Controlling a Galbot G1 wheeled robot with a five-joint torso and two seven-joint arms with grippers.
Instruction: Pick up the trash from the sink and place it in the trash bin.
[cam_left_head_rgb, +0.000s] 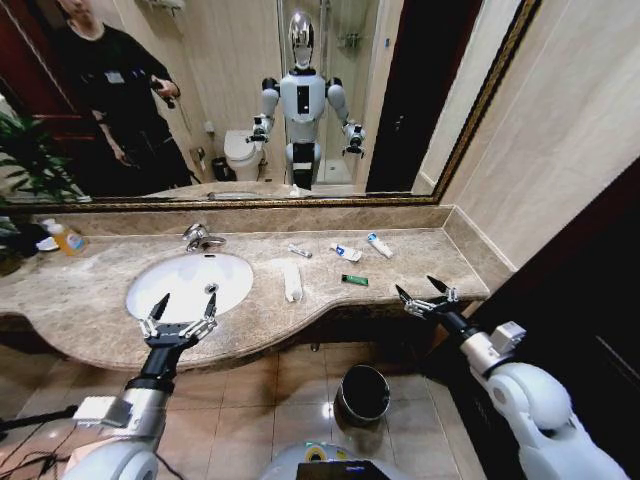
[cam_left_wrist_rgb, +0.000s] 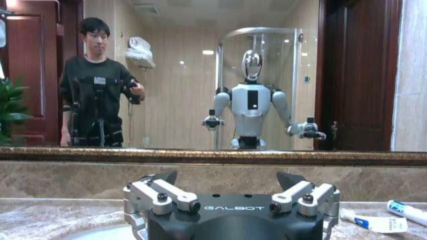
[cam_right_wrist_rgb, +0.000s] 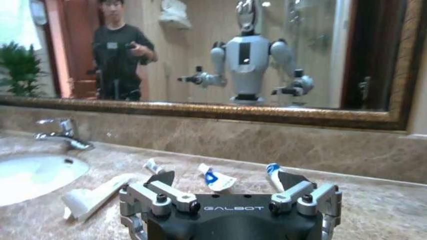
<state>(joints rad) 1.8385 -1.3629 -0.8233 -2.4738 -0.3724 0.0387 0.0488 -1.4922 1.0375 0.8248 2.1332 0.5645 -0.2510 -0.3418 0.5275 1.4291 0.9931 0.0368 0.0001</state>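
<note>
L gripper (cam_left_head_rgb: 184, 305) over oval white sink (cam_left_head_rgb: 150, 290) rim, fingers apart | R gripper (cam_left_head_rgb: 423, 293) at marble worktop (cam_left_head_rgb: 90, 300) edge, fingers apart | long white strip (cam_left_head_rgb: 291, 281) laid front-to-back beside sink | round dark trash bin (cam_left_head_rgb: 362, 394) on floor

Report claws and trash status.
Left claw open over sink; right claw open at counter edge. Trash on countertop, untouched. Bin on floor, unobstructed.

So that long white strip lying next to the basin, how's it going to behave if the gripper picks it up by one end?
The long white strip lies crumpled on the countertop, so it probably sags when lifted by one end. It looks light for its length. Being crumpled, it seems unlikely to roll, though it could slide on the polished stone.
</note>
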